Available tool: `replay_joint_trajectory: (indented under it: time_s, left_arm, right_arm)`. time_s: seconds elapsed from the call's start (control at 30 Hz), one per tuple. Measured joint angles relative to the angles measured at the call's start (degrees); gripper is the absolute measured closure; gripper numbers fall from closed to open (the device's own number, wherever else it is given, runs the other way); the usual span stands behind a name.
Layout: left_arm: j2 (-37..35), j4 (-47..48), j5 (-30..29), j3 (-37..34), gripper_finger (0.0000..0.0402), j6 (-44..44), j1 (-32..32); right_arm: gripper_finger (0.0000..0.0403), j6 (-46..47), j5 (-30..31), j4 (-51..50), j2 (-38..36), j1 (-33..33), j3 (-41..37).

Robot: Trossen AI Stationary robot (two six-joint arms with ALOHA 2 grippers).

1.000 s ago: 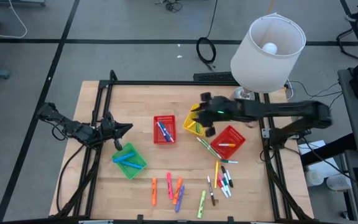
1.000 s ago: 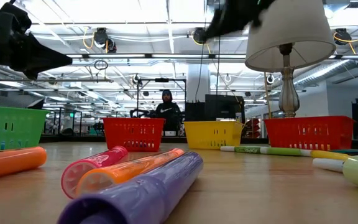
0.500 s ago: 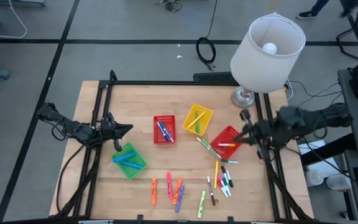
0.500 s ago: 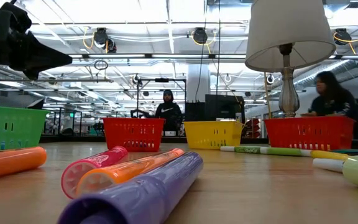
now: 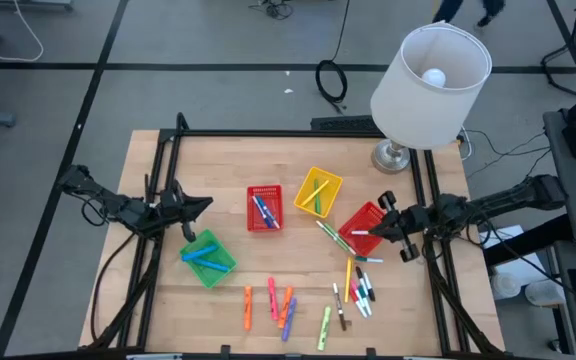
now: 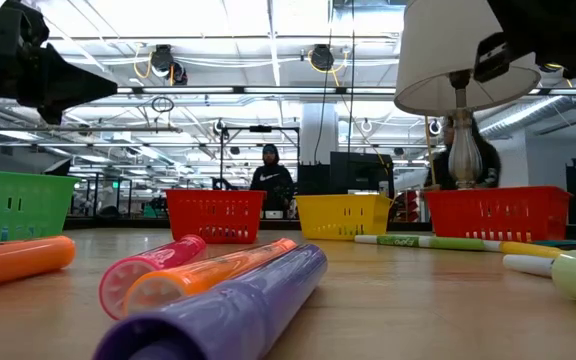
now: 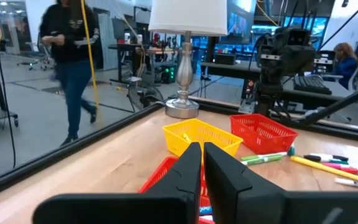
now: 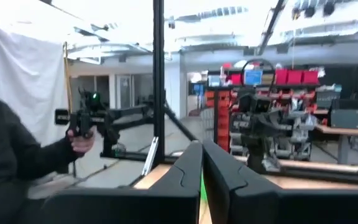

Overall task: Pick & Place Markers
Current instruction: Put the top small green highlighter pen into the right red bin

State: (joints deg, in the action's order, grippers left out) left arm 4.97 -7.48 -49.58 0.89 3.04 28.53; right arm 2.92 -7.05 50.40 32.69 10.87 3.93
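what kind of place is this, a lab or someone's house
Most likely a robotics lab or workshop, not a house: a wooden table in a black metal frame, exposed ceiling ducts, and workstations with monitors behind the table lamp.

Two thin black robot arms made of joined metal tubes, left arm [image 5: 118,207] and right arm [image 5: 488,205], each trailing black cables.

You will find no text, label, brand or number sharp enough to read anywhere in these views except "EXPO" on a blue marker in a red basket.
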Motion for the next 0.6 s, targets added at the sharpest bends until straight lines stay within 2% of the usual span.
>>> replay_joint_trajectory:
  time_s: [0.27, 0.47, 0.6]
  left_arm:
    - [0.0, 0.1, -2.0, 0.0, 0.0376, -1.2, 0.0]
    - [0.0, 0.5, -2.0, 0.0, 0.0376, -1.2, 0.0]
    - [0.0, 0.5, -2.0, 0.0, 0.0376, -0.8, 0.0]
  right_arm:
    - [0.0402, 0.8, 2.0, -4.6, 0.5, 0.1, -0.6]
    - [0.0402, 0.1, 10.0, -10.4, 1.8, 0.0, -0.7]
    - [0.0402, -1.0, 12.0, -10.2, 3.1, 0.0, -0.4]
